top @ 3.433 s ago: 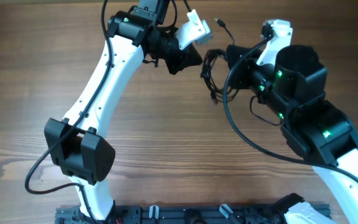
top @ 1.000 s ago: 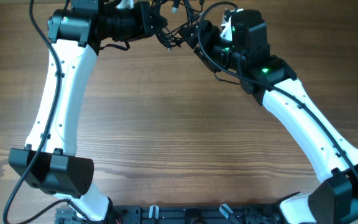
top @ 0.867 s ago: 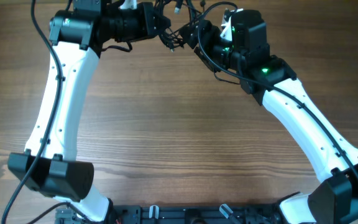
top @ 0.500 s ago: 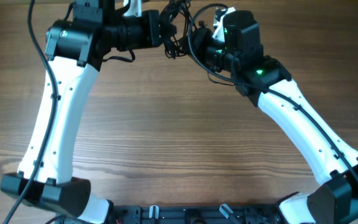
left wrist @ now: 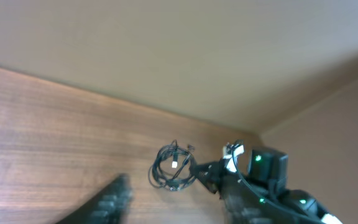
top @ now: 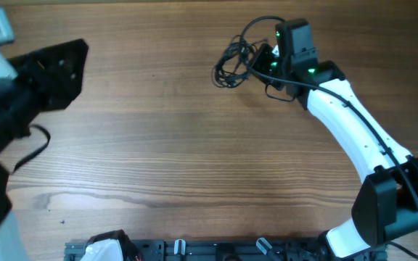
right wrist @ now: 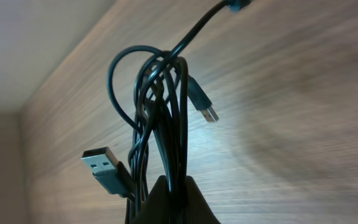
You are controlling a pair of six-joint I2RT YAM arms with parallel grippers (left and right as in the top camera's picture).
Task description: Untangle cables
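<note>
Pinched a tangled bundle of thin black cables [top: 231,64] between the shut fingers of the right hand [top: 261,64], over the far part of the brown wood-grain desk [top: 194,159], right of its middle. Found the loops spread out to the left of that hand in the overhead view; could not tell whether touching the desk or lifted off it.

In the right wrist view, saw the cables [right wrist: 166,118] bunched side by side and clamped at the bottom of the frame by the dark fingertips [right wrist: 194,202], with one loop bulging out to the left. Noted three plug ends free of the grip: a broad silver flat plug [right wrist: 103,163] low on the left, a smaller silver plug [right wrist: 207,113] just right of the bundle, and a dark tip [right wrist: 234,5] at the top edge.

Caught the left hand [left wrist: 107,199] only as a dark blurred shape at the bottom of its own wrist view, well apart from the cables [left wrist: 171,169]; could not tell whether spread or clenched. Registered the black-and-white left arm [top: 35,80] large and blurred at the left edge overhead, far from the bundle.
</note>
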